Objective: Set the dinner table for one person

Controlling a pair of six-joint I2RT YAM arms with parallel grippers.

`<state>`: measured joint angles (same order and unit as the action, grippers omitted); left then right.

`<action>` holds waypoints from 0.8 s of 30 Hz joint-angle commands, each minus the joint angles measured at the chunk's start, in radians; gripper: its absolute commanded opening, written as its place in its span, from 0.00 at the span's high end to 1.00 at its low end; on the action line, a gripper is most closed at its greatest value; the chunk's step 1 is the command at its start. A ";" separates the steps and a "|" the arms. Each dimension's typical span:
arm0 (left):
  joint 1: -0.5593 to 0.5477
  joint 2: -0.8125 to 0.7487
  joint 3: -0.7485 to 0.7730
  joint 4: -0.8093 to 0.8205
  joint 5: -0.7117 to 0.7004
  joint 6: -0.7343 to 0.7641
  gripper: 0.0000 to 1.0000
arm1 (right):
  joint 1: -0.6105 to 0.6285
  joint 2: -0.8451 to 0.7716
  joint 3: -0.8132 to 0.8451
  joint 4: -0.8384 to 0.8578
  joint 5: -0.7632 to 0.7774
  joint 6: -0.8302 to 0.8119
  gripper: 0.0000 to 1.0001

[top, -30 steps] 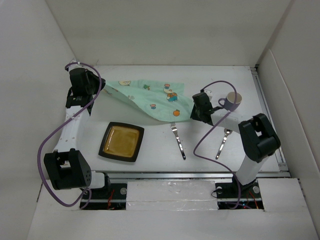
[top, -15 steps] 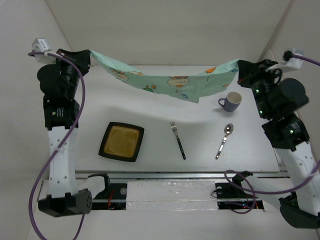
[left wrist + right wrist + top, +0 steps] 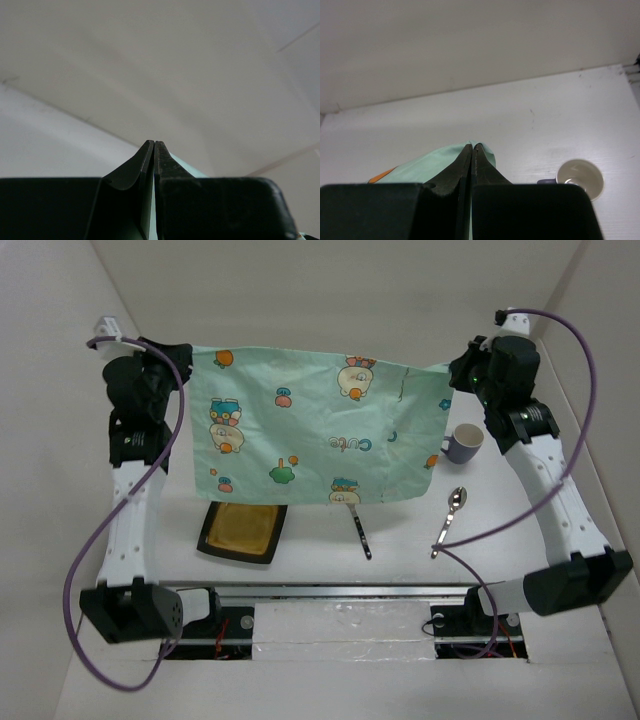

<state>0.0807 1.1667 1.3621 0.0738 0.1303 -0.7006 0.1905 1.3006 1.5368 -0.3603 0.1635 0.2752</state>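
The mint-green cartoon-printed placemat [image 3: 310,425] hangs stretched flat in the air between my two grippers, above the white dinner table [image 3: 400,540]. My left gripper [image 3: 185,355] is shut on its upper left corner; in the left wrist view [image 3: 154,144] a strip of green cloth shows between the closed fingers. My right gripper [image 3: 452,370] is shut on the upper right corner, and green cloth [image 3: 430,162] shows around the closed tips [image 3: 472,146]. The cloth hides the far part of the plate and the fork's tines.
A black square plate with a yellow centre [image 3: 240,530] lies at front left. A fork [image 3: 360,535] and a spoon [image 3: 448,518] lie at front centre-right. A purple mug [image 3: 462,443] stands at right; it also shows in the right wrist view [image 3: 580,179]. White walls surround the table.
Both arms have lifted the placemat from the table and pulled it taut; half a second ago it sagged between them, now it hangs spread out as a flat sheet.
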 commanded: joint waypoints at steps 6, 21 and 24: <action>0.007 0.310 0.175 -0.006 -0.017 0.035 1.00 | -0.051 0.320 0.345 0.014 -0.202 -0.007 1.00; 0.025 0.306 -0.034 0.116 -0.003 0.000 1.00 | -0.102 0.281 0.108 0.158 -0.257 -0.034 1.00; 0.025 0.326 -0.191 0.171 -0.015 -0.019 1.00 | -0.124 0.273 -0.108 0.267 -0.289 -0.037 1.00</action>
<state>0.0963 1.4574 1.3018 0.1715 0.1272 -0.6907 0.0830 1.5478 1.5703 -0.2153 -0.0868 0.2565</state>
